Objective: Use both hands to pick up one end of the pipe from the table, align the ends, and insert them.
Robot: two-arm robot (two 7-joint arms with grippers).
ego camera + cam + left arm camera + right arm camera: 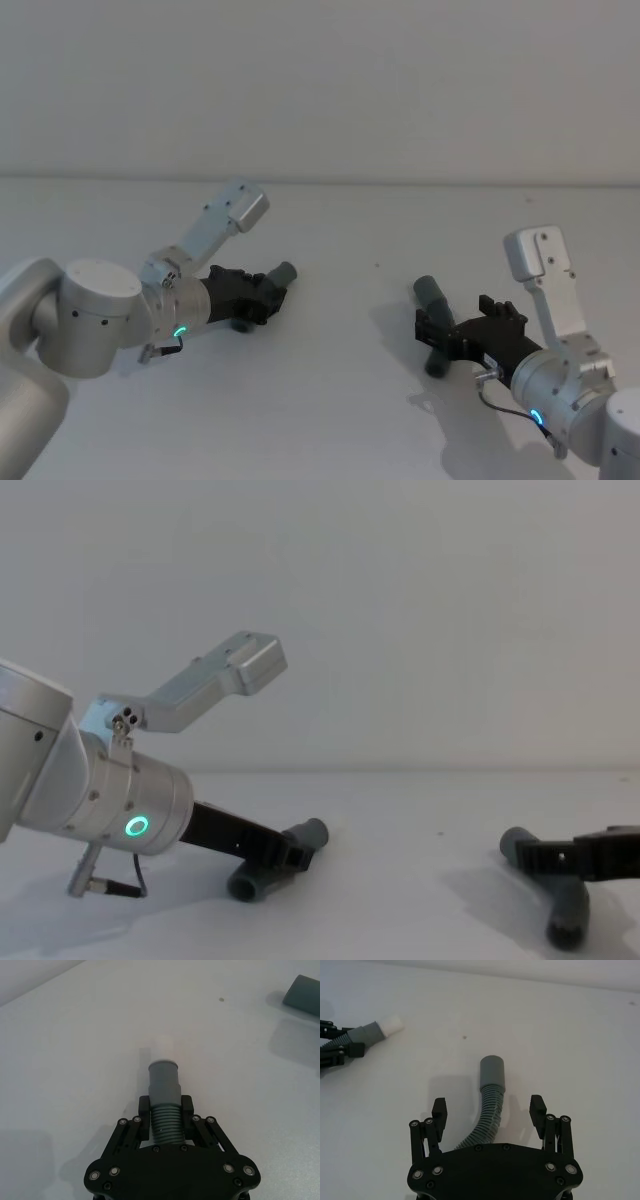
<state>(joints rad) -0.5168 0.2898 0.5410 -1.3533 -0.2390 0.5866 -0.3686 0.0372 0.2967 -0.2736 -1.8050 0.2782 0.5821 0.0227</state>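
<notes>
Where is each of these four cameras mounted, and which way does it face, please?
Head view: high on the robot, facing forward and down at the table; both arms show, with left gripper and right gripper.
Chest view: lower, facing across the table; left arm large, right gripper at the right edge.
Left wrist view: along the left gripper, shut on the white-tipped piece.
Right wrist view: along the open right gripper, straddling the plain-cuffed piece.
Shared: both wrist views show the white-tipped piece.
</notes>
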